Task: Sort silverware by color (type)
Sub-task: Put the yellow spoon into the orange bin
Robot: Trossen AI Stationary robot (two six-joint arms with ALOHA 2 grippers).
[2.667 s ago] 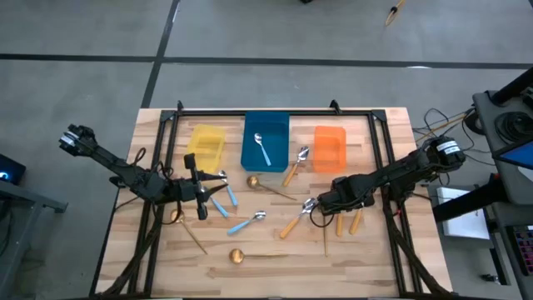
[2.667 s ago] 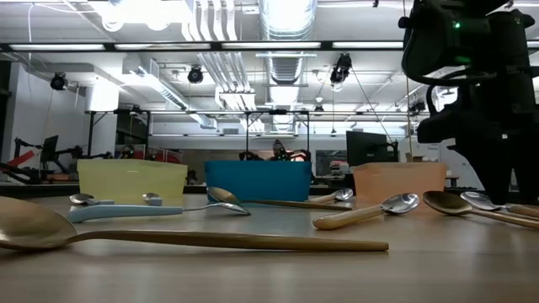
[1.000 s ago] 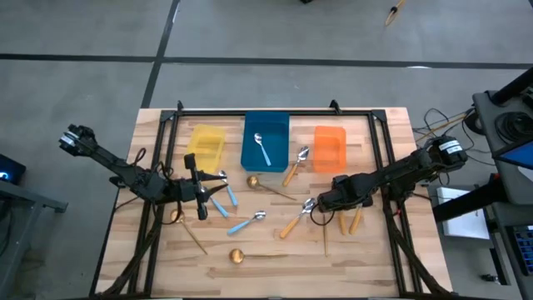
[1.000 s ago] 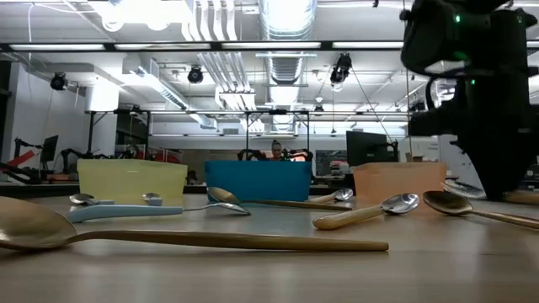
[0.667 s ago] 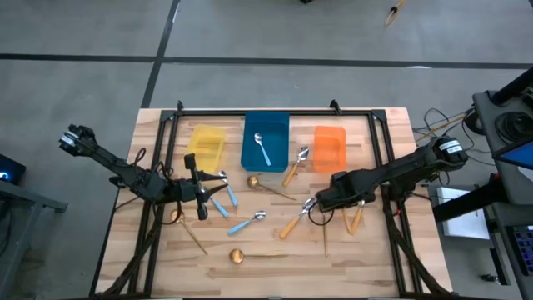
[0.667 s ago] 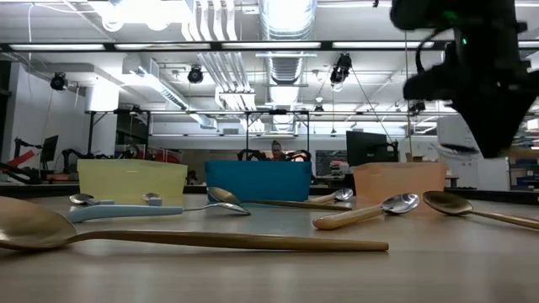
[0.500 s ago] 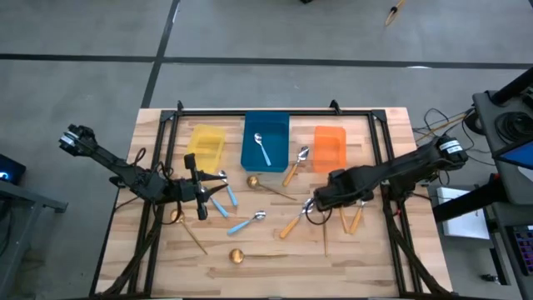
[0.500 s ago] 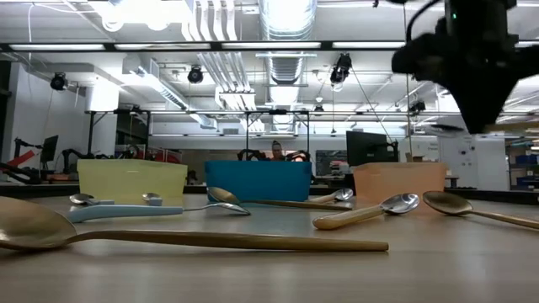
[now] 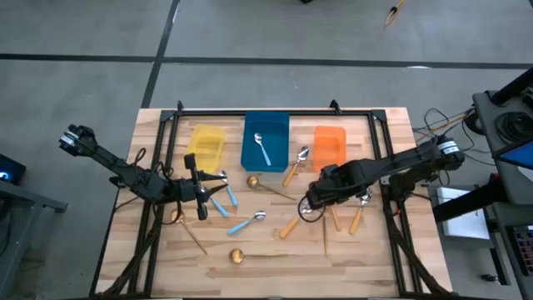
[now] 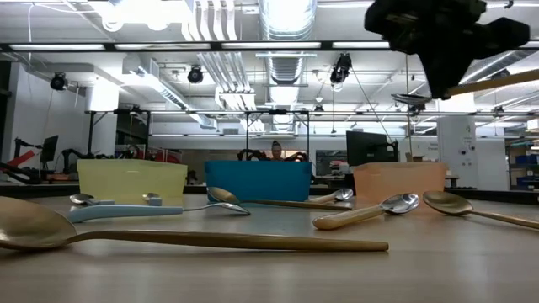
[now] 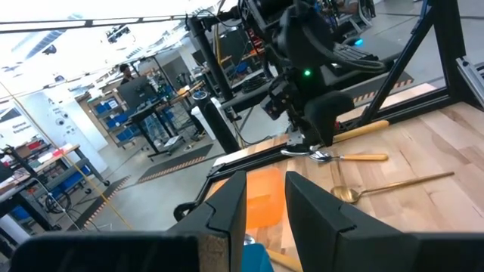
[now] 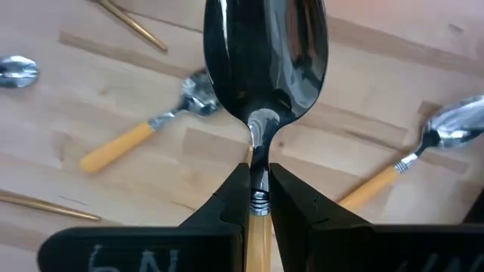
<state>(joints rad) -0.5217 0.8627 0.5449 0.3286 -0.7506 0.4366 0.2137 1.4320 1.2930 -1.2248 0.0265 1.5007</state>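
Orange-handled spoon (image 12: 265, 98) clamped at the neck in right tool (image 12: 255, 198), lifted clear above surface (image 9: 275, 250), near orange bin (image 9: 330, 148). Left tool (image 9: 200, 193) partly parted, empty, beside blue-handled spoons (image 9: 223, 198).

table (image 9: 275, 254): matt wood | spoon bowl (image 12: 265, 53): glossy metal | bins (image 9: 266, 133): plastic
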